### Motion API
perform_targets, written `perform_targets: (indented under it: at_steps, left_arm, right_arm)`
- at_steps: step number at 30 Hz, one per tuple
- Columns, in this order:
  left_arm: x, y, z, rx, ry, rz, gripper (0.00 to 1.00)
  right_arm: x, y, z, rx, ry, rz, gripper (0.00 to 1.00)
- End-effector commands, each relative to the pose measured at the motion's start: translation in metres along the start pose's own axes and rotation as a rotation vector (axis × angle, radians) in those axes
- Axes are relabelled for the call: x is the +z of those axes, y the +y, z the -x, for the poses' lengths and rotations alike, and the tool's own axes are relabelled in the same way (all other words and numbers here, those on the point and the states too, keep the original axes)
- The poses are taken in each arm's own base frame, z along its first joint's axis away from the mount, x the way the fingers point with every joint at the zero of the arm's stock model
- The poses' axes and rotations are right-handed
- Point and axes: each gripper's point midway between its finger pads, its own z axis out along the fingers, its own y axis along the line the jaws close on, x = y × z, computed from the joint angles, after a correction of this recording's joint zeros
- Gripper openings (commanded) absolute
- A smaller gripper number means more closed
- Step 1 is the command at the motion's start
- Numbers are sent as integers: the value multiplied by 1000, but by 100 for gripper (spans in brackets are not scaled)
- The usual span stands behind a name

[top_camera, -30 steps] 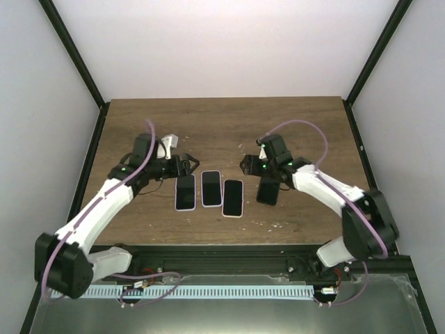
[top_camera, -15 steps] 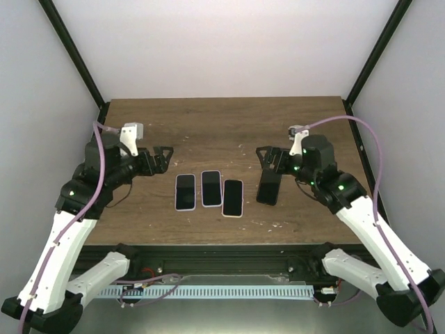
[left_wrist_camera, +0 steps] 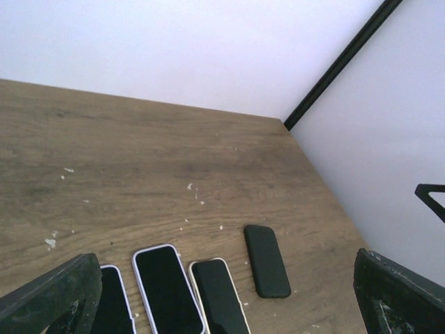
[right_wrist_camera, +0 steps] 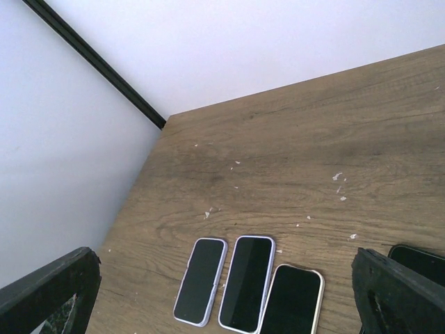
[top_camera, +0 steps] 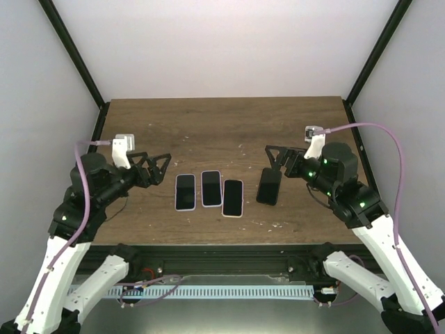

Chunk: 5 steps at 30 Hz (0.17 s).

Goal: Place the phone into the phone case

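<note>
Three phones with dark screens lie face up side by side: a lilac-rimmed one (top_camera: pixel 185 192), a white-rimmed one (top_camera: pixel 211 188) and a cream-rimmed one (top_camera: pixel 233 197), each sitting in a light case. To their right lies a matte black slab (top_camera: pixel 269 186); phone or phone case, I cannot tell. My left gripper (top_camera: pixel 160 170) hovers open, left of the row and touching nothing. The right gripper (top_camera: pixel 274 161) hangs open above and just behind the black slab. The left wrist view shows the slab (left_wrist_camera: pixel 268 261) whole. In the right wrist view only its corner (right_wrist_camera: pixel 419 259) shows beside my finger (right_wrist_camera: pixel 396 292).
The wooden table (top_camera: pixel 222 125) stretches back to a white wall. Black frame posts (top_camera: pixel 73 49) rise at both rear corners. White flecks dot the wood. The table's near edge runs just below the phones, with a black rail (top_camera: pixel 222 261) under it.
Both arms have pulled back and up from the phones, left arm leftward, right arm rightward. Both grippers have opened wide. The phones and the black slab have stayed where they were.
</note>
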Motion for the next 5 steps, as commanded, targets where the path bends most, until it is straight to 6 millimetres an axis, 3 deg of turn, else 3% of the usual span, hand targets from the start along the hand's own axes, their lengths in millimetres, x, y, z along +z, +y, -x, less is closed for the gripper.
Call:
perform_targets:
  at_steps: [1, 5]
  left_arm:
    - [11, -5, -6, -37, 10, -62, 100]
    - [16, -4, -11, -45, 21, -69, 100]
  right_arm:
    - [-1, 0, 0, 22, -6, 5, 100]
    - [3, 2, -1, 23, 7, 19, 100]
